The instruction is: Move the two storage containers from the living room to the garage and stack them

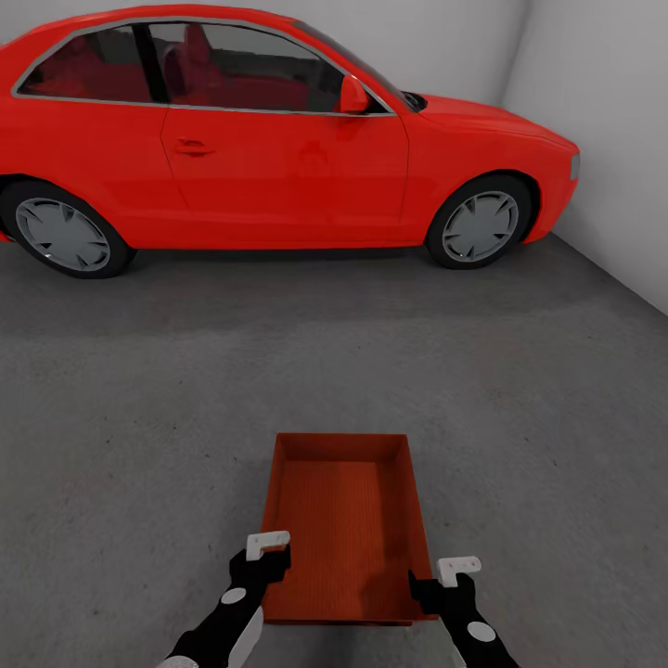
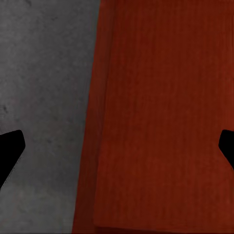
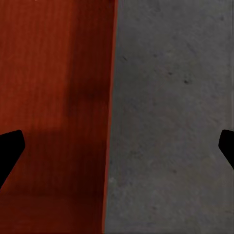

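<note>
My head camera looks forward and down from well above, over the grey floor [image 1: 520, 390] to the red car [image 1: 278, 139] by the far wall. Each wrist camera looks straight down between my claw's fingers, very near. All three views share the orange-red container [image 1: 343, 529]: my left claw [image 2: 117, 146] straddles one wall, my right claw [image 3: 117, 146] the opposite.

Each arm is black with a glossy, rounded shell, marked near the wrist by a pale grey round disc. The left claw [image 1: 267, 547] and the right claw [image 1: 456, 570] each end in a white, flat, blocky piece. In both wrist views the fingertips [image 2: 9, 151] show as plain black wedges [image 3: 9, 151].
</note>
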`<state>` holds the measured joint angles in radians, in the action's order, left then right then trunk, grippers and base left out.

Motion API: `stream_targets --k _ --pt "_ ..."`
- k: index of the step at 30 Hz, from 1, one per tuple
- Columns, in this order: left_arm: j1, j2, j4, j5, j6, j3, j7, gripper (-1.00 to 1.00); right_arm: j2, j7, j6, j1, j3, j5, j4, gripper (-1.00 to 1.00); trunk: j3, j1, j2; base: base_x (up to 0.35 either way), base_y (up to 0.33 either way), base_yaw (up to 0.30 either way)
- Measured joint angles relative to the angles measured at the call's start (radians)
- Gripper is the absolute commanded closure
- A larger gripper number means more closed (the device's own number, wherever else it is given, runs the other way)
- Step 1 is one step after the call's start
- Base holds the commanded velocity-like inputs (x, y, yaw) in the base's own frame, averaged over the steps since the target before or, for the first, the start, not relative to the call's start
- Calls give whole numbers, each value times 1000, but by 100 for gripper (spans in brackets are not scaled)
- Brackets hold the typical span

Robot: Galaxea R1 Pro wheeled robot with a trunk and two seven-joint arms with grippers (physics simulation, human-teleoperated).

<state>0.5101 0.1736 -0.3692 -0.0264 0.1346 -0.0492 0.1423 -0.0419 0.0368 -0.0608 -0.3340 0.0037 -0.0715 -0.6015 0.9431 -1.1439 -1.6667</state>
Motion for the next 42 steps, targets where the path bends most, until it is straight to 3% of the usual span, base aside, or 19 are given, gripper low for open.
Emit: stream_targets --k 7,12,15,42 --pt "0 0 -48 0 -6 -3 1 -100 1 2 0 0 -3 -1 -69 -100 0 0 0 0 0 0" --pt "0 0 -129 0 -120 -4 1 -100 7 5 3 0 -6 -3 -152 -100 0 0 0 0 0 0" --pt "0 0 -150 0 -153 -5 0 -100 8 6 4 0 -6 -3 -168 -100 0 0 0 0 0 0" --pt "-1 -8 -170 -3 -164 -7 0 -100 9 7 5 0 -7 -2 -174 -100 0 0 0 0 0 0"
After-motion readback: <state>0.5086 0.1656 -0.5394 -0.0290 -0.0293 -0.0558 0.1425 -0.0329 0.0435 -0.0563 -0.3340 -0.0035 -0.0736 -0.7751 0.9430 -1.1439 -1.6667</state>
